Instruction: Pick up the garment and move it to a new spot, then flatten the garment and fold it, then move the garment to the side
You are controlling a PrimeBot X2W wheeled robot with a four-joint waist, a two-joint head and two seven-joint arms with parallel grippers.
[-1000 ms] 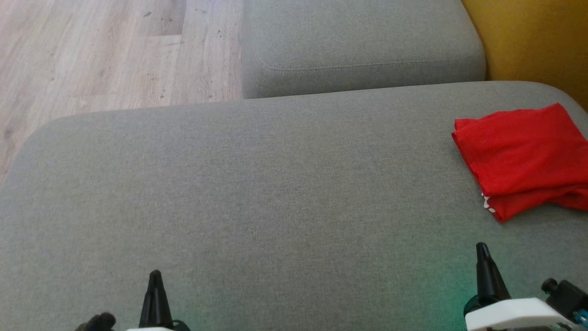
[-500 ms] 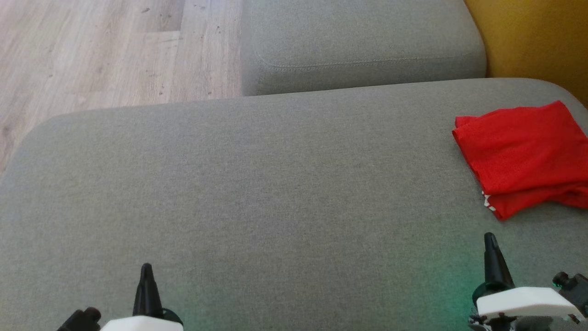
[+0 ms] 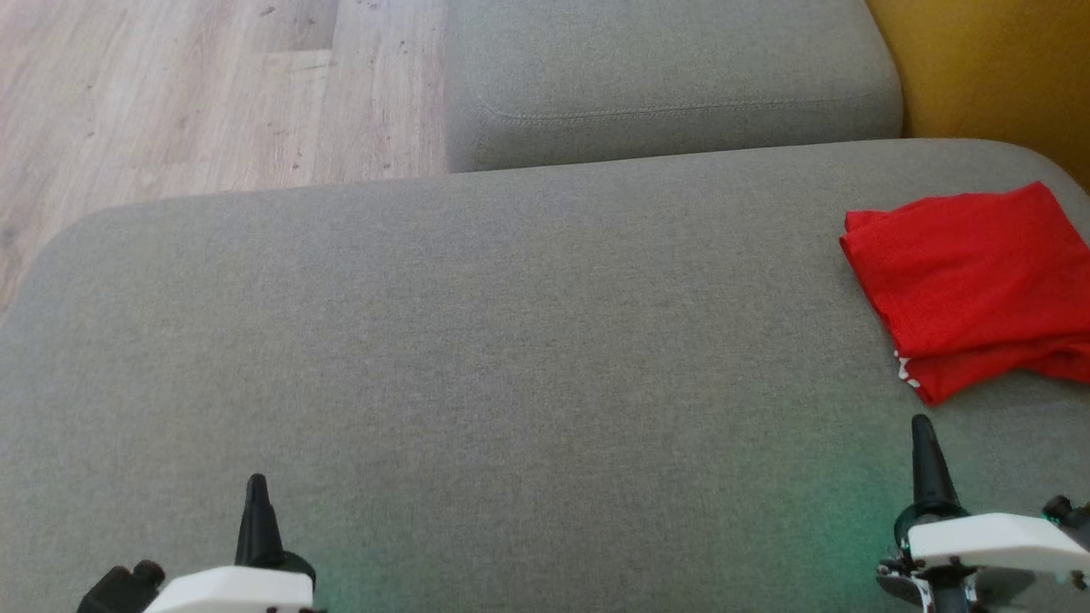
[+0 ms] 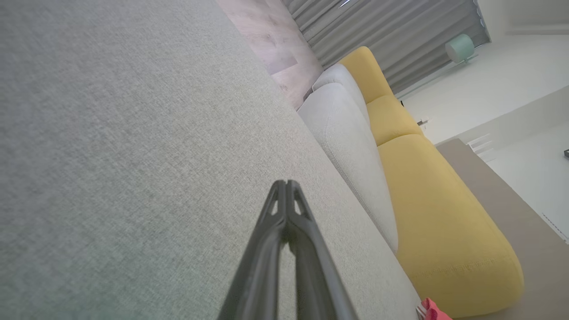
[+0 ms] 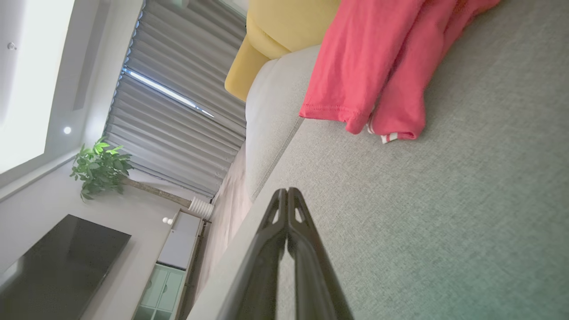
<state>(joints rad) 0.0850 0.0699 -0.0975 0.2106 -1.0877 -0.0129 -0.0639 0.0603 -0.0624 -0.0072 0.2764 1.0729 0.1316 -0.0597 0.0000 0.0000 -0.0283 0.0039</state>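
Garment (image 3: 971, 281) rests on the grey sofa seat (image 3: 511, 340) spanning the frame, folded red at the right edge. Left gripper (image 3: 256, 489) and right gripper (image 3: 924, 430), lower corners, are closed, empty. Seemingly finishing: any retreat should keep the right gripper clear of that fold.
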